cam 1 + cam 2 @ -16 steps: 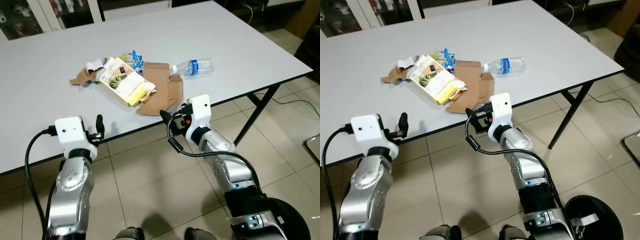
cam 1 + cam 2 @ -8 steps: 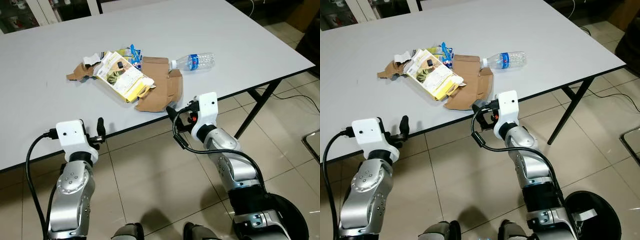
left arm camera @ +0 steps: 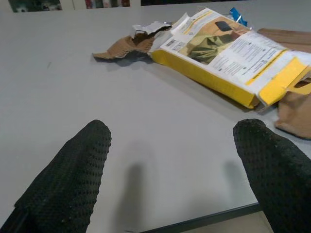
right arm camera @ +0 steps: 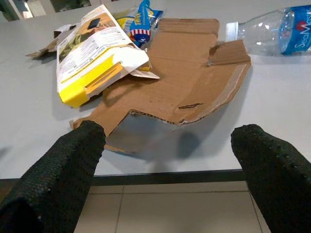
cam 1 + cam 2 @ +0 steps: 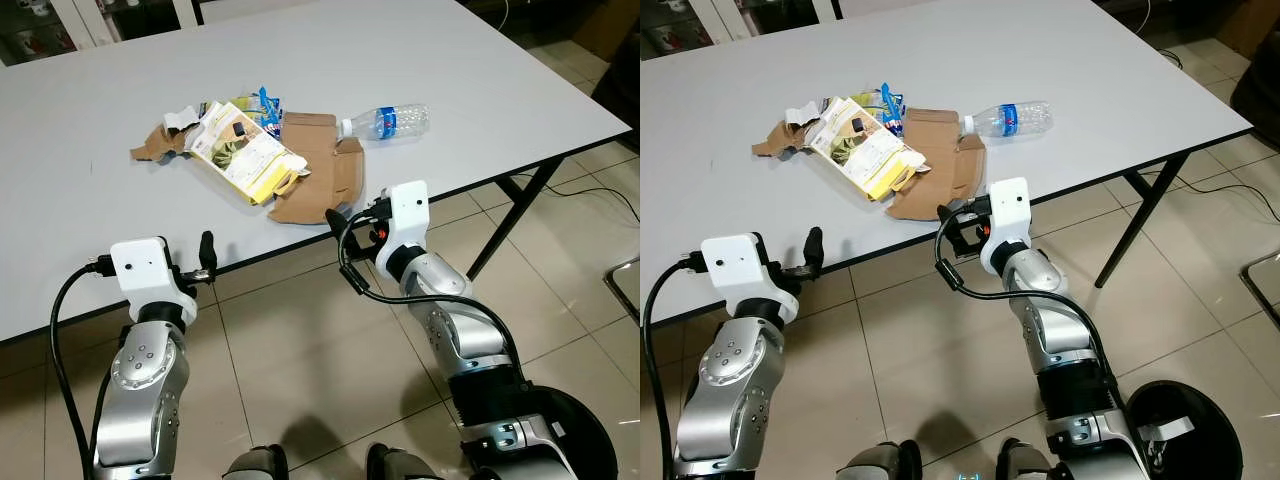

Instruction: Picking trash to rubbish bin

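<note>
Trash pile (image 5: pixel 262 160) mid-table (image 5: pixel 500 110), cardboard (image 4: pixel 180 92) near front edge, right tool (image 4: pixel 170 160) and left tool (image 3: pixel 175 170) both wide, just off it.

The blue label on the clear bottle (image 4: pixel 282 29) begins "Sea", the rest cut off. Print on the yellow box (image 4: pixel 97 51) and blue wrapper (image 4: pixel 146 24) beyond the open jaws is too small to read.

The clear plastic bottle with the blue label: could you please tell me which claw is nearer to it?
Right. The right claw sits at the table edge, just short of the cardboard; the left claw is far along the edge.

A white table (image 5: pixel 480 90) holds flattened cardboard (image 5: pixel 318 170), a yellow carton (image 5: pixel 245 155) and a bottle (image 5: pixel 390 123).
</note>
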Robot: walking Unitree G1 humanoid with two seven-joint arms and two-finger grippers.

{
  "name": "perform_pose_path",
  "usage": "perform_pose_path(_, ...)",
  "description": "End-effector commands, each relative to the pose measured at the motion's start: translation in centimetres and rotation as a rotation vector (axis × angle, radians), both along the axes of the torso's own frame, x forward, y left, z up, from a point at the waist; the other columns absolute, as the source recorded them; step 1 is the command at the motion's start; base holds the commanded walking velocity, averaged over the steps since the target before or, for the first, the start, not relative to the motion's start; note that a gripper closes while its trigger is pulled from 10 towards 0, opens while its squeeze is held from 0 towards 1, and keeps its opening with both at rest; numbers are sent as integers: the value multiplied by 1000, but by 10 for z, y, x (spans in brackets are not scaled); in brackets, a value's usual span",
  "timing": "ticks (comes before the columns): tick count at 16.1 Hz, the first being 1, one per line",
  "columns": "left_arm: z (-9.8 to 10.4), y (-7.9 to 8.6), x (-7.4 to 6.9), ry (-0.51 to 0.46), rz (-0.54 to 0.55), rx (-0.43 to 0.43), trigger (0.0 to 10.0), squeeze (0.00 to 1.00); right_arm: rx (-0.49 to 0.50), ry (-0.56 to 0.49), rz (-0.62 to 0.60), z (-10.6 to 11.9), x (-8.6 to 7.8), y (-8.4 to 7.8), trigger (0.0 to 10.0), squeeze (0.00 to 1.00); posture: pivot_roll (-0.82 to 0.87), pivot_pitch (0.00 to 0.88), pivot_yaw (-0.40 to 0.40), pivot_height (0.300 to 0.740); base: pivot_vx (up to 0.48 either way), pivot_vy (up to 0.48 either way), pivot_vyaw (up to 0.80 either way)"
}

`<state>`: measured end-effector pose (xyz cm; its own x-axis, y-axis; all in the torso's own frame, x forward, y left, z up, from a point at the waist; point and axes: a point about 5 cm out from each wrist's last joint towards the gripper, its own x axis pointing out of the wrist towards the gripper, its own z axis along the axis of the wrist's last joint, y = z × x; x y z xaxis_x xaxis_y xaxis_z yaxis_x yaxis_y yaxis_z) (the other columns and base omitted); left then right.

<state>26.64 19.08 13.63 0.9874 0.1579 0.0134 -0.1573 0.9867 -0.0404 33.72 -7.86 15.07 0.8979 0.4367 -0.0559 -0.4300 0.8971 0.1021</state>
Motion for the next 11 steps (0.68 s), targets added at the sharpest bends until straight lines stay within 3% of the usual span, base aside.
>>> perform_pose_path(1, 0, 4, -4, 12, 24, 15, 10000, 4, 22, 39, -10, -3, 0, 1, 10000, 1000, -22, 201, 52, 740, 0, 0, 0)
perform_pose_path(2, 1, 3, -5, 13, 19, 14, 10000, 0, 13, 50, -10, -5, 0, 1, 10000, 1000, -19, 204, 52, 740, 0, 0, 0)
perform_pose_path(3, 0, 3, -6, 14, 17, 14, 10000, 0, 6, 56, -11, -7, 0, 1, 10000, 863, -17, 205, 52, 740, 0, 0, 0)
perform_pose_path(4, 0, 3, -6, 14, 14, 14, 10000, 0, 2, 67, -15, -10, 1, 1, 10000, 0, -14, 206, 52, 740, 0, 0, 0)
perform_pose_path(11, 5, 5, -9, 14, -10, 36, 10000, 0, 89, 132, -72, -13, 19, 2, 10000, 0, 26, 204, 76, 740, 0, 0, 0)
